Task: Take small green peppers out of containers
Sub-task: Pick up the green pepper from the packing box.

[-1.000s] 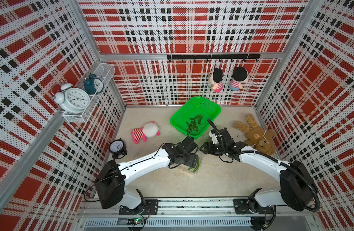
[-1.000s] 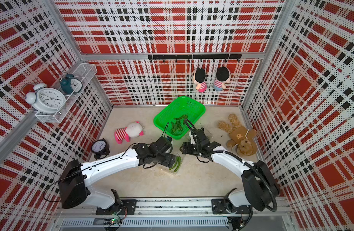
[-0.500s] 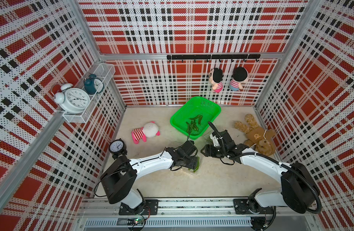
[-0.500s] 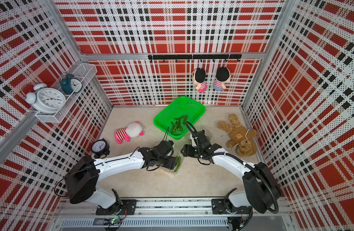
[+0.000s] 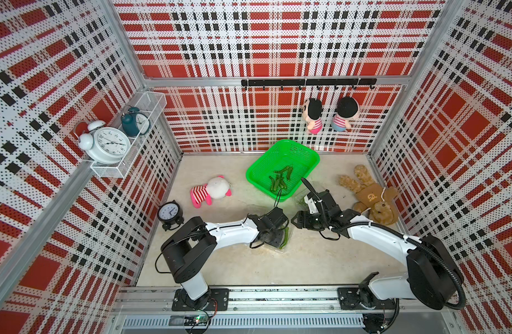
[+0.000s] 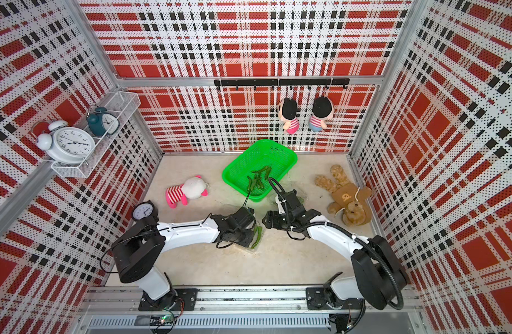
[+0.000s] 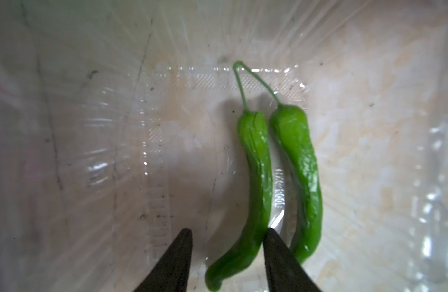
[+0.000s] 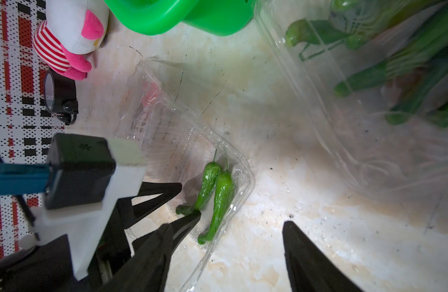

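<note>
A clear clamshell container (image 8: 167, 121) lies open mid-table with two small green peppers (image 7: 258, 177) side by side in its tray, also seen in both top views (image 5: 285, 238) (image 6: 257, 237). My left gripper (image 7: 226, 233) reaches into it, jaws apart around the curled tip of one pepper. That pepper touches one finger (image 7: 276, 247), with a gap to the other. My right gripper (image 8: 243, 220) hangs open and empty just beside the tray's edge. A second container (image 8: 344, 131) holding several peppers stands by the green basket (image 5: 260, 164), which has several peppers (image 5: 281, 180) in it.
A pink-and-white plush (image 5: 211, 191) and a small black clock (image 5: 169, 212) lie to the left. A brown teddy bear (image 5: 370, 196) lies at the right wall. A wire shelf with two alarm clocks (image 5: 107, 144) and two hanging dolls (image 5: 330, 115) are on the walls.
My left arm has dropped lower into the container and its jaws have narrowed around a pepper's tip. The right arm has barely moved and stays open.
</note>
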Motion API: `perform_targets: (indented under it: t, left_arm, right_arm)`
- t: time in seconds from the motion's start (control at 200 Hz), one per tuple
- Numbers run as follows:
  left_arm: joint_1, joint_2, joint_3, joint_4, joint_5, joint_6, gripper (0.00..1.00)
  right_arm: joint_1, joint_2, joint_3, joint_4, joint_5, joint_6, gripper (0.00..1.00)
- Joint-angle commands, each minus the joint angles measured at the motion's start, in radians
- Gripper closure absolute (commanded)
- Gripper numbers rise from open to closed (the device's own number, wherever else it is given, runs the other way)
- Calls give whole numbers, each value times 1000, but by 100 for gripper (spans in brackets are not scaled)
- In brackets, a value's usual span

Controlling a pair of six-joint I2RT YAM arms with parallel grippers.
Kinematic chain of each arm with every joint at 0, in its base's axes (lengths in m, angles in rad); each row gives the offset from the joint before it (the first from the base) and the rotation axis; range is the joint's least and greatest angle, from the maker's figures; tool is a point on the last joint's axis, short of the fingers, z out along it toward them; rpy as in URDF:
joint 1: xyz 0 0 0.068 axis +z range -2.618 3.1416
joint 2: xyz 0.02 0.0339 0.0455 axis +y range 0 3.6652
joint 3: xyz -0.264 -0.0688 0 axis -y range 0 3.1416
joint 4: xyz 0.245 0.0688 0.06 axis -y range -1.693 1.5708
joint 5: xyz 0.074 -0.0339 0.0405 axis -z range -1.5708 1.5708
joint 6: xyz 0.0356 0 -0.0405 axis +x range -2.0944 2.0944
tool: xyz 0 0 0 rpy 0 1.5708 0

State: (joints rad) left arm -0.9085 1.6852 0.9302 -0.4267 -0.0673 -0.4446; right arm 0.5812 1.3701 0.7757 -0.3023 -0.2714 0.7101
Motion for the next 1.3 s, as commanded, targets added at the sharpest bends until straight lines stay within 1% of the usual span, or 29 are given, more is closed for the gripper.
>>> perform_targets:
  t: [0.0,0.175,0.341,0.386,0.536,0.656,0.912,0.942,1.072,1.258,1.298]
  left_arm:
    - [-3,-11,18,-24,-64,17,56]
    - [3,-39,24,-43,-84,4,57]
    - [-7,-56,70,-49,-68,-2,56]
    - [-15,-56,86,-49,-58,7,54]
    - [-27,-37,132,-47,-22,31,42]
    - [-27,-1,144,-38,1,50,38]
    - [-16,43,119,-7,23,72,38]
    - [-13,46,117,-1,25,96,39]
    - [-4,60,96,24,29,103,41]
    - [3,80,64,61,48,109,50]
    - [3,83,64,62,53,112,55]
  right_arm:
    - [-4,-2,17,-20,-5,-15,28]
    - [-4,16,34,-27,-8,-32,28]
    - [-4,27,45,-34,-12,-44,28]
    - [-4,29,46,-36,-12,-48,28]
    - [-4,29,45,-39,-12,-55,28]
    - [-4,25,43,-47,-11,-61,28]
    - [-4,1,28,-57,5,-61,28]
    - [-4,1,28,-56,5,-62,28]
    - [-4,12,27,-53,-3,-61,28]
    - [-4,27,31,-45,-14,-60,28]
    - [-4,27,31,-44,-14,-58,28]
